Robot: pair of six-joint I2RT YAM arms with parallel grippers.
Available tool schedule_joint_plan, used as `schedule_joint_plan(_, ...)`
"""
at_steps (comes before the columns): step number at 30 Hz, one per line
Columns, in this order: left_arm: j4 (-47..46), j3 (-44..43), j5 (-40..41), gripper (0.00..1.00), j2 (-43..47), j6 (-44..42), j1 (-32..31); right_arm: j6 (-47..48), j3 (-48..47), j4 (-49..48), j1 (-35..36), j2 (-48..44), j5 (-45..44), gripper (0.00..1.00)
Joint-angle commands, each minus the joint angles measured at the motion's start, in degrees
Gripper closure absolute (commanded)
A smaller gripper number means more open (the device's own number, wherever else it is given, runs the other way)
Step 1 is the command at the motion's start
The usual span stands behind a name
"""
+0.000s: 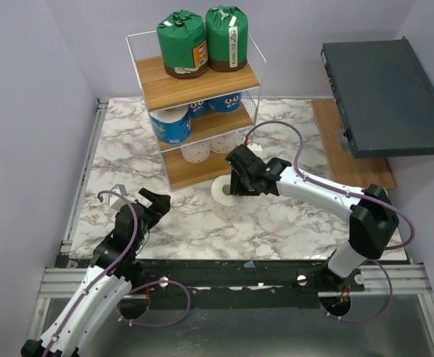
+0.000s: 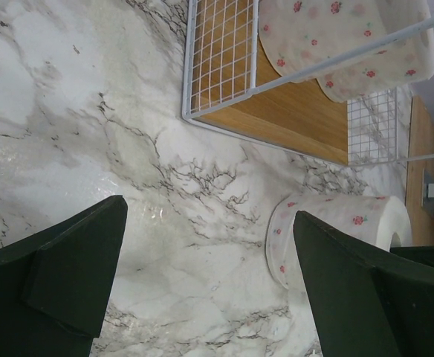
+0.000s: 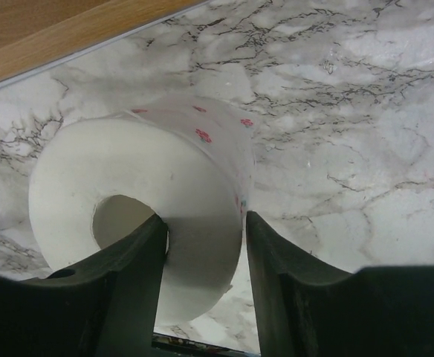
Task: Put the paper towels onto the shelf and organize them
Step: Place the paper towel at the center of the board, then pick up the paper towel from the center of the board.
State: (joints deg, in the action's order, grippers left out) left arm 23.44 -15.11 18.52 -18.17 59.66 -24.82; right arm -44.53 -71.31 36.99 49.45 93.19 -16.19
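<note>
A white paper towel roll [image 1: 223, 195] with small red flowers stands on end on the marble table in front of the shelf [image 1: 202, 88]. My right gripper [image 1: 235, 186] comes at it from the right. In the right wrist view one finger sits inside the roll's [image 3: 128, 171] core hole and the other presses its outer side, so the right gripper [image 3: 206, 223] is closing on the roll's wall. My left gripper [image 1: 156, 201] hangs open over bare marble at the near left. Its wrist view shows the same roll [image 2: 328, 223] beyond the left gripper [image 2: 209, 223].
The shelf holds two green-wrapped rolls [image 1: 202, 41] on top, blue-printed rolls [image 1: 171, 125] in the middle and flowered white rolls [image 1: 196, 151] on the bottom board [image 2: 299, 119]. A dark grey flat box [image 1: 384, 97] juts out at the right over a wooden strip [image 1: 351, 152].
</note>
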Motion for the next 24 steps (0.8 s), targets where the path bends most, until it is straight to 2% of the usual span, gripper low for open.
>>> schedule_joint_plan(1,0.61,-0.48,0.46,0.02,0.92,0.09,0.30,-0.30,-1.10,0.89,0.18,0.23,0.40,0.54)
schedule_joint_plan(9,-0.18,-0.33,0.20,0.01,0.30,0.37,0.30,-4.38,-2.06,-0.78,0.12,-3.21,-0.16,0.62)
schedule_joint_plan(24,0.76,-0.25,-0.23,0.02,1.39,0.89,0.30,-9.19,-8.02,-7.28,0.12,0.39,1.43,0.65)
